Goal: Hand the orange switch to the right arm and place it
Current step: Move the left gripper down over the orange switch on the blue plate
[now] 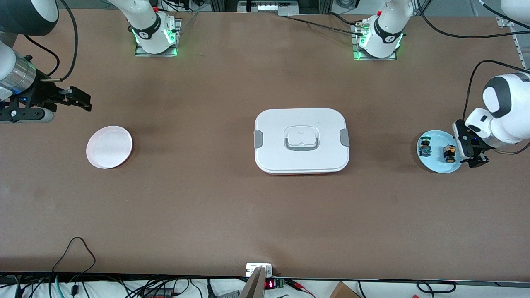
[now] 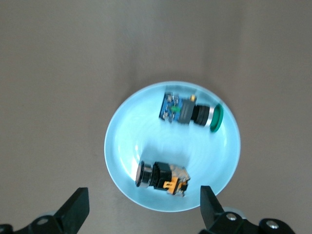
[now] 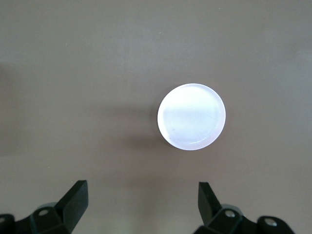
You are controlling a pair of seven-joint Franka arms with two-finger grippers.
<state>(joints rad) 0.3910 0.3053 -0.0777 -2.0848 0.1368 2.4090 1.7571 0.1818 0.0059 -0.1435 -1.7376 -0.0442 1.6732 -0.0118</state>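
The orange switch (image 1: 449, 153) lies on its side on a light blue plate (image 1: 437, 162) at the left arm's end of the table. A similar switch with a blue body and green cap (image 1: 425, 148) lies beside it. My left gripper (image 1: 476, 160) hovers open over the plate's edge. In the left wrist view the orange switch (image 2: 162, 177) lies just ahead of the open, empty left gripper (image 2: 144, 210), with the green-capped switch (image 2: 191, 112) on the plate (image 2: 141, 141) too. My right gripper (image 1: 83, 102) waits open and empty in the air above a white plate (image 1: 109, 147).
A white lidded box (image 1: 301, 140) with grey latches stands at the table's middle. The right wrist view shows the white plate (image 3: 191, 117) ahead of the open right gripper (image 3: 141, 204). Cables run along the table's near edge.
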